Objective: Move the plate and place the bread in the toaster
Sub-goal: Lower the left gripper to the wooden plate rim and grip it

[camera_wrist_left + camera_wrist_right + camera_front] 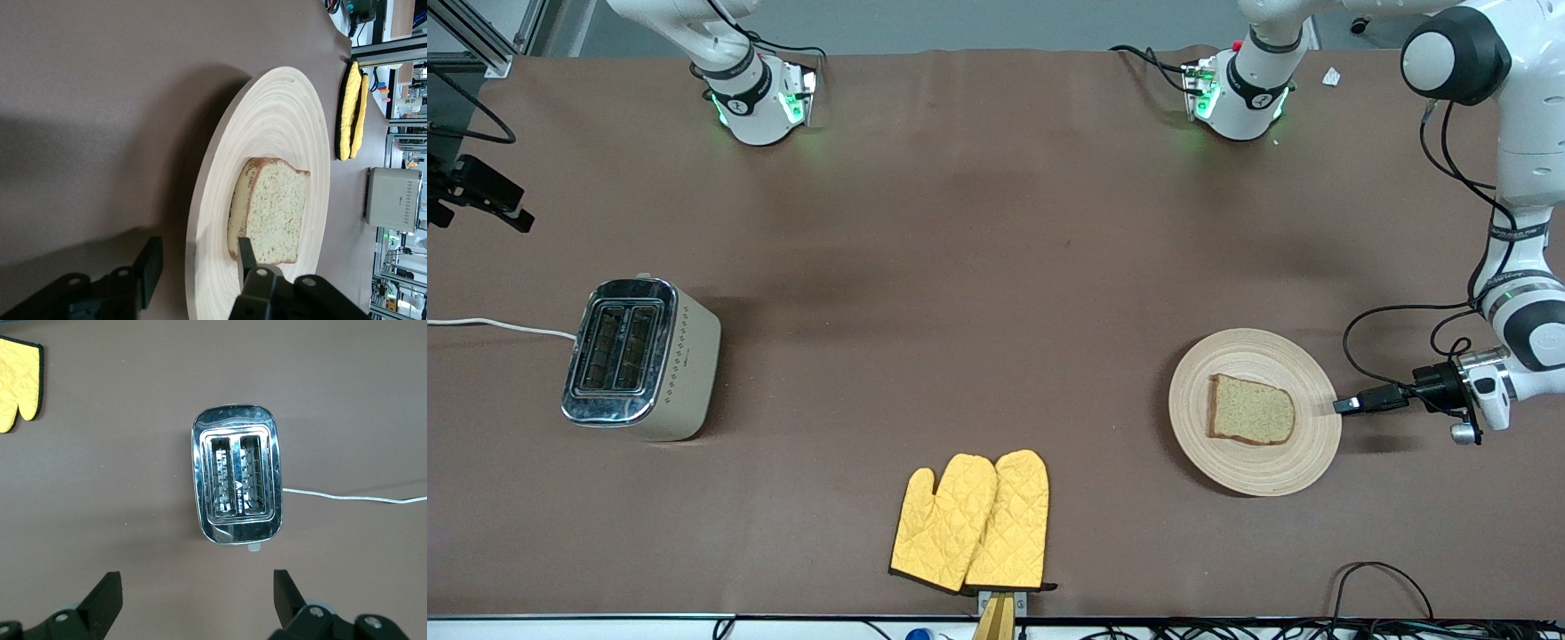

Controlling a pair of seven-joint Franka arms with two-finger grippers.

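The pale ringed plate (1258,356) lies toward the left arm's end of the table with the bread (1251,410) slice flat on it. My left gripper (1347,405) is low at the plate's edge. In the left wrist view its fingers straddle the rim of the plate (280,120), one finger (245,257) over the plate beside the bread (273,210), the other finger (150,267) outside the rim with a gap showing. The toaster (640,360) stands toward the right arm's end. My right gripper (197,587) hangs open over the table beside the toaster (235,480), whose slots hold nothing.
A pair of yellow oven mitts (974,524) lies near the table's front edge, between toaster and plate. The toaster's white cord (498,326) runs off the table's end. Black cables (1396,356) loop beside the left gripper.
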